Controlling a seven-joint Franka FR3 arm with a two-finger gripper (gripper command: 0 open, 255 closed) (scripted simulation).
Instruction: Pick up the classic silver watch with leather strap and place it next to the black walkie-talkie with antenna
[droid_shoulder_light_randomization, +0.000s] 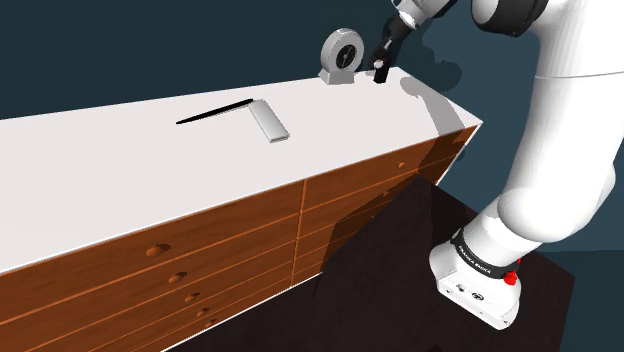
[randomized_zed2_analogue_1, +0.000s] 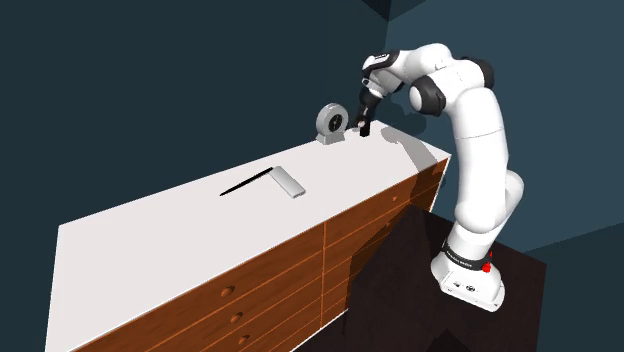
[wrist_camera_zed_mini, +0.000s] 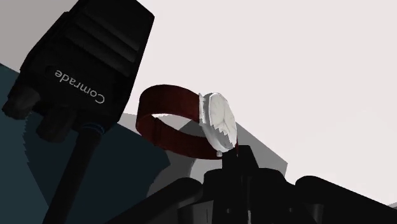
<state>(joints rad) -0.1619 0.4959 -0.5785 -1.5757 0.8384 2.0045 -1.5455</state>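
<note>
One watch (wrist_camera_zed_mini: 215, 118), silvery round case, dark red strap

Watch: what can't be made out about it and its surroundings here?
Watch: the face is seen obliquely in the wrist view, so the dial is unreadable. In the shoulder view it is just a pale speck at the gripper.
Walkie-talkie: the antenna end is cut off by the wrist view's edge.
Round grey object by the gripper: too small in both exterior views to identify.
</note>
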